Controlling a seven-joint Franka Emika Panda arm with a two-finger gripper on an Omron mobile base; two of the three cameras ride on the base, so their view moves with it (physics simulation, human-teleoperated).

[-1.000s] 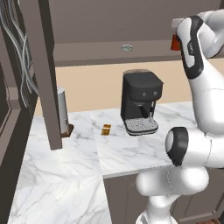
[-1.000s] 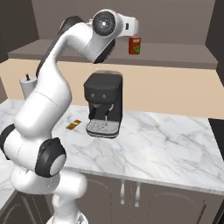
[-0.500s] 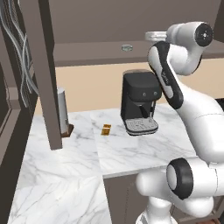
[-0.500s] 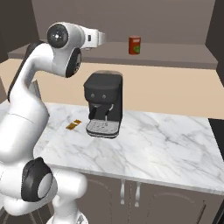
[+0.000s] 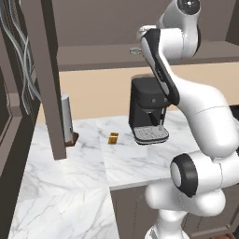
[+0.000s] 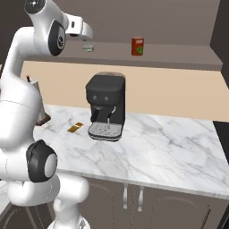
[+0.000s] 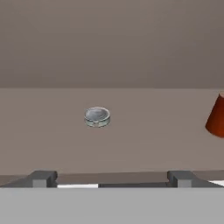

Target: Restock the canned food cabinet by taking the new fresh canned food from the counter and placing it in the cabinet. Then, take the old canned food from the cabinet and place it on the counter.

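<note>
Claw: my gripper is up at shelf height, spread wide and holding nothing; in the hand view both dark fingertips stand far apart at the bottom, short of the shelf edge. In the right base view I see the hand near the left end of the shelf.
Old tin: the old canned food lies flat on the shelf board, ahead of my fingers and slightly left of centre, not touched. Also seen as a small silver disc in the right base view, just beside the hand, and in the left base view at the arm's edge.
New can: the new fresh canned food stands upright on the same shelf, well apart from the tin, to its right. In the hand view I only catch its red side at the right edge.
Cabinet: the cabinet carries both cans on its long shelf board; thick upright side panel at left.
Counter: the counter is white marble below the shelf.
Coffee machine: black coffee machine stands on the counter under the shelf.
Small bits: a small brown packet lies flat left of the machine; a pale upright cylinder stands by the side panel.
</note>
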